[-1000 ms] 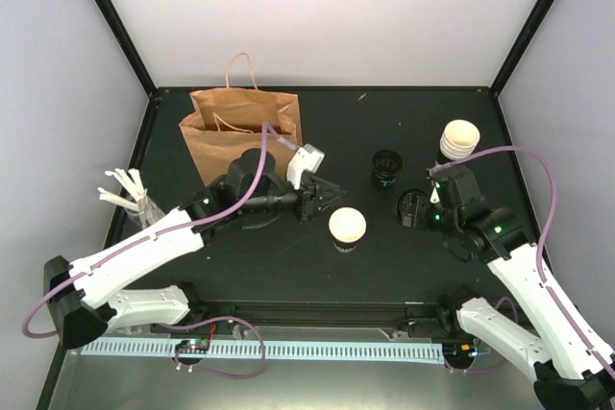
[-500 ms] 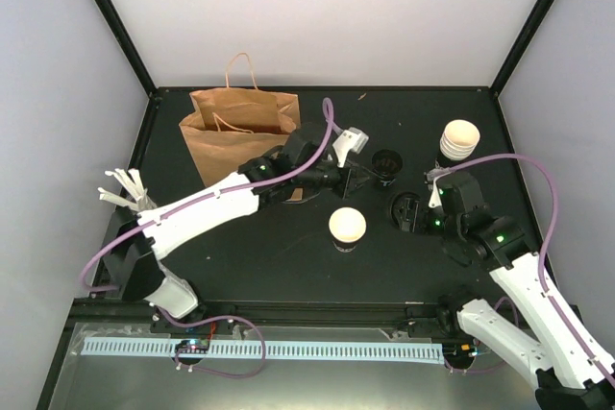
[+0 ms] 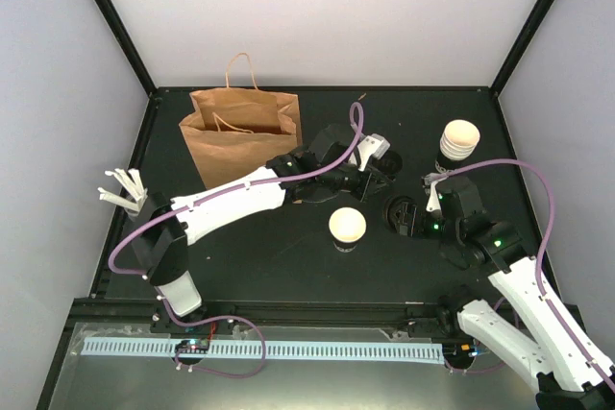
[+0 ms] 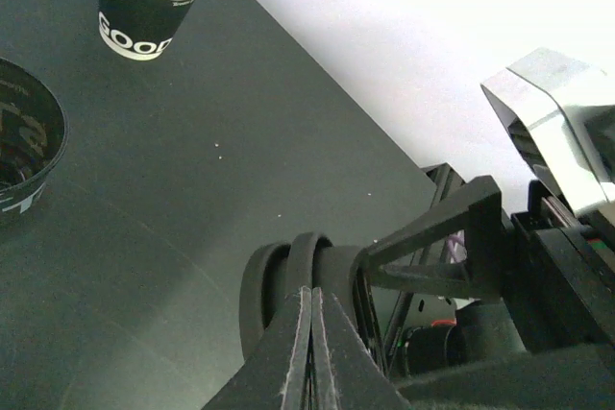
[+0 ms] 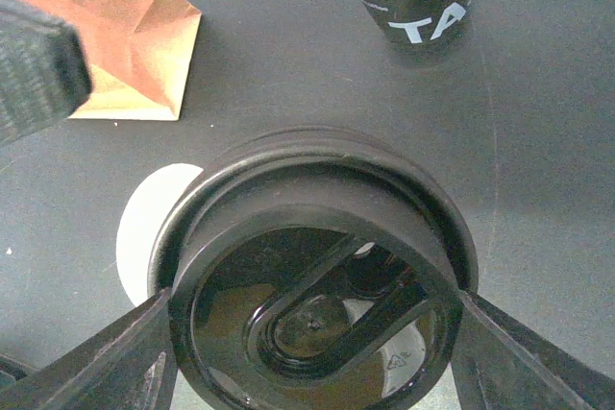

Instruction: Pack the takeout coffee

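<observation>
Right jaws clamp the black lid (image 5: 317, 165) beside the takeout coffee (image 3: 347, 227), evidently to cap it; left jaws are together, empty.

A black table (image 3: 288, 256) fills the floor of a booth closed on three sides by pale, plain walls: back wall (image 3: 327, 16), left wall (image 3: 48, 93), right wall (image 3: 577, 112). Black posts (image 3: 112, 21) rise slantwise from the table's two far corners. Along its near edge lies a grey metal ledge (image 3: 317, 381) carrying a white slotted strip (image 3: 317, 349). The light is bright and even.
</observation>
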`<move>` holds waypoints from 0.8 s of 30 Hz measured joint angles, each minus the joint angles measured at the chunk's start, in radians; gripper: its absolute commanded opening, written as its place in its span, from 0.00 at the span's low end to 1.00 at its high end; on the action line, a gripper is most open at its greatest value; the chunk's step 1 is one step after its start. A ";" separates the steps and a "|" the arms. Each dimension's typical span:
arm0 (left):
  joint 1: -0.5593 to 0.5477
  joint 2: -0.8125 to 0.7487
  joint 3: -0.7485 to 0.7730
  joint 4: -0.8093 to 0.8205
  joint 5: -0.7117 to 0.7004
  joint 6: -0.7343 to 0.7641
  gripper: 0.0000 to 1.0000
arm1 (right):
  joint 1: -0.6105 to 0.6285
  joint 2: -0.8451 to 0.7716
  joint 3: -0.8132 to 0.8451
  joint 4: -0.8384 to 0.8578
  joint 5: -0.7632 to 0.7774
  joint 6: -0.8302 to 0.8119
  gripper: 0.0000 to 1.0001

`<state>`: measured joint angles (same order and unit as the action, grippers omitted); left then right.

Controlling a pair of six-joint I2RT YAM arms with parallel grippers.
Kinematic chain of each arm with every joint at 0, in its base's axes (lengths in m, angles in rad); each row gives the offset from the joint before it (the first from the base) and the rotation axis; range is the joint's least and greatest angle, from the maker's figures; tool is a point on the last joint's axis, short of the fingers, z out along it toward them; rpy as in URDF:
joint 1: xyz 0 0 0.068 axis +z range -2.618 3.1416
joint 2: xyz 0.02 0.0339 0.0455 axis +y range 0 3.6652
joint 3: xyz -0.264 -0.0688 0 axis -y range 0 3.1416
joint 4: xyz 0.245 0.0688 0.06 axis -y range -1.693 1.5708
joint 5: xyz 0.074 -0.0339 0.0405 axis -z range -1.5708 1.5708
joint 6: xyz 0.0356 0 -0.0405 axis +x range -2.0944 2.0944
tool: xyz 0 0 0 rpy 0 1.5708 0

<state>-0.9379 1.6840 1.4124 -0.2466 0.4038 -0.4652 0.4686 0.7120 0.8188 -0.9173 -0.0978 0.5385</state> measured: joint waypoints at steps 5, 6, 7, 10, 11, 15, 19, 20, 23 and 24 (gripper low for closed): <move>0.000 0.061 0.044 -0.010 0.005 0.008 0.02 | 0.000 -0.003 -0.016 0.006 -0.016 0.001 0.72; 0.000 0.072 0.054 -0.013 0.005 0.009 0.02 | 0.000 -0.005 -0.016 0.007 -0.018 0.001 0.72; 0.000 0.082 0.063 -0.017 0.005 0.009 0.01 | 0.000 -0.010 -0.016 0.010 -0.019 0.001 0.72; 0.000 0.112 0.092 -0.026 0.010 0.008 0.02 | 0.000 -0.023 -0.016 0.019 -0.021 0.001 0.72; 0.000 0.117 0.095 -0.027 0.012 0.008 0.01 | 0.000 -0.026 -0.016 0.021 -0.021 0.001 0.72; 0.000 0.124 0.095 -0.038 0.019 0.008 0.02 | 0.000 -0.029 -0.016 0.026 -0.020 0.001 0.72; 0.000 0.124 0.096 -0.039 0.025 0.008 0.01 | 0.000 -0.024 -0.016 0.028 -0.017 0.002 0.71; 0.000 0.124 0.096 -0.040 0.026 0.008 0.02 | 0.000 -0.025 -0.016 0.029 -0.017 0.002 0.71; 0.000 0.124 0.096 -0.041 0.027 0.007 0.02 | 0.000 -0.035 -0.016 0.039 -0.016 0.006 0.71; 0.000 0.124 0.096 -0.041 0.027 0.006 0.02 | 0.000 -0.038 -0.016 0.040 -0.015 0.008 0.71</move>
<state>-0.9379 1.8076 1.5085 -0.2878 0.4309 -0.4591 0.4686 0.6739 0.8032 -0.8776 -0.1131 0.5461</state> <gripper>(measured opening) 0.017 0.733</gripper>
